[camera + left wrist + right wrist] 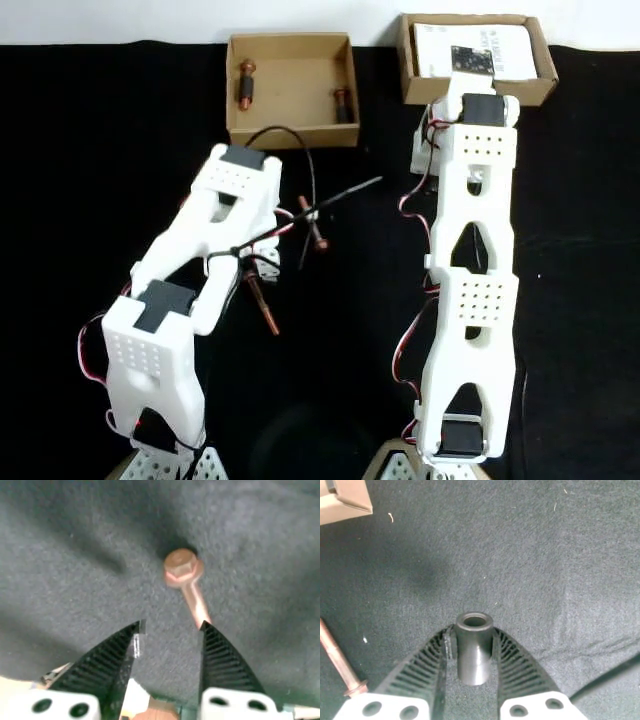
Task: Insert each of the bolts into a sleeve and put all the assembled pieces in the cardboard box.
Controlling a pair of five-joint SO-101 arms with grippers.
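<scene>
Over cloth [560,555], right hand [472,632] grips sleeve [474,652]; left hand [172,624] open, maybe touching bolt [183,570].

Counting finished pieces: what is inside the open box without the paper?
The box holds two sleeved bolts: one by its left wall, one by its right. The rest of its floor shows bare, nothing covered.

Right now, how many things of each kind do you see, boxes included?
Brown cardboard boxes: 2
Loose copper-coloured metal bolts: 2
Copper bolts fitted in dark sleeves, inside one box: 2
Black cylindrical sleeve in the right hand: 1
Total: 7
</scene>
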